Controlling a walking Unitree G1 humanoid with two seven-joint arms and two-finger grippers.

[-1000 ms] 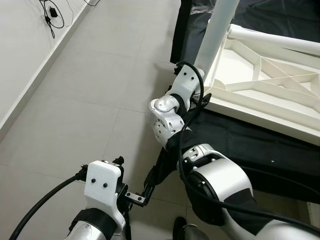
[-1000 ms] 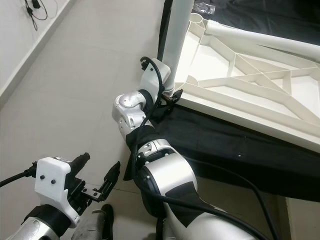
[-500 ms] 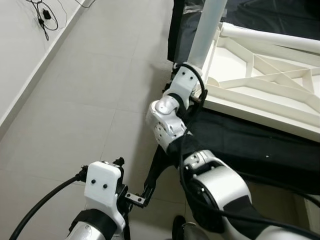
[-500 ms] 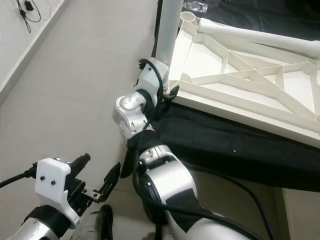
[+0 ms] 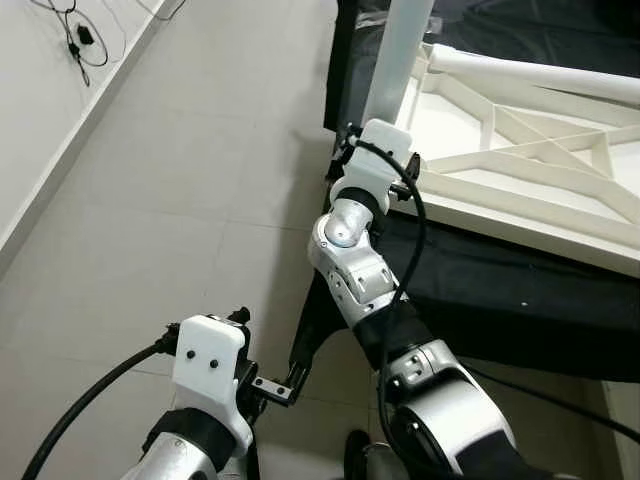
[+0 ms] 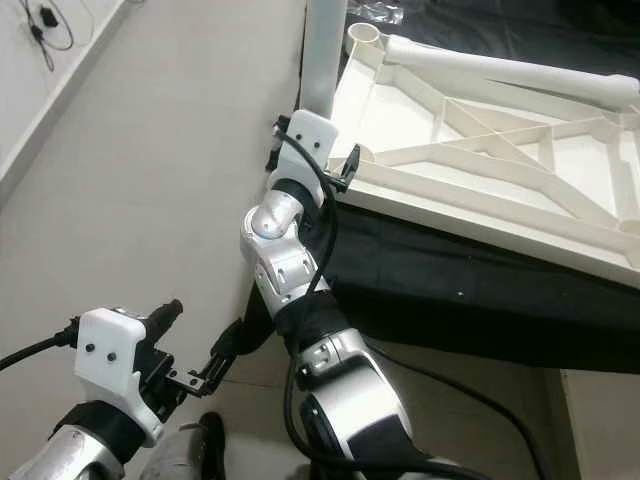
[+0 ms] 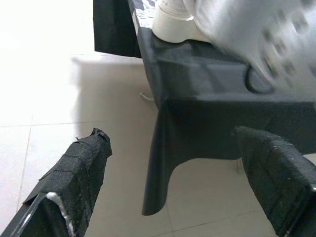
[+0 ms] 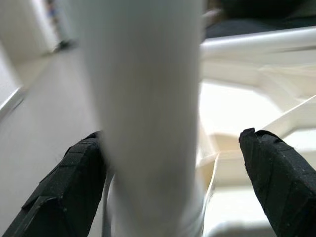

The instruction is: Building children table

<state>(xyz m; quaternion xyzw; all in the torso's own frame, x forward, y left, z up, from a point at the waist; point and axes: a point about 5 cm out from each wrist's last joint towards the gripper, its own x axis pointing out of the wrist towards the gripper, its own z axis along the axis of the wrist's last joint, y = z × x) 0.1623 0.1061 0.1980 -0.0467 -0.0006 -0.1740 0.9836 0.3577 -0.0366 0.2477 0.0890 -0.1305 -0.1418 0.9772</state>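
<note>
— Right tool? (image 8: 168, 197)
— At the base of the upright white leg (image 5: 398, 60), fingers (image 8: 74, 187) spread, one either side of it. Not clamped, a gap showed on one side.
— Where was the table?
— The white children's table (image 5: 520, 170) lay upside down, ribbed underside up, on a black cloth (image 5: 500, 290). Leg stood at its near corner. Another leg (image 6: 500, 70) lay along the far edge.
— Left tool? (image 7: 182, 182)
— High over the tiled floor (image 5: 180, 200), fingers apart, holding nothing.

a black cloth (image 5: 500, 290) drapes over a platform, hanging short of the pale tiled floor (image 5: 190, 170). a black cable (image 5: 75, 25) lies by the wall (image 5: 30, 120).
</note>
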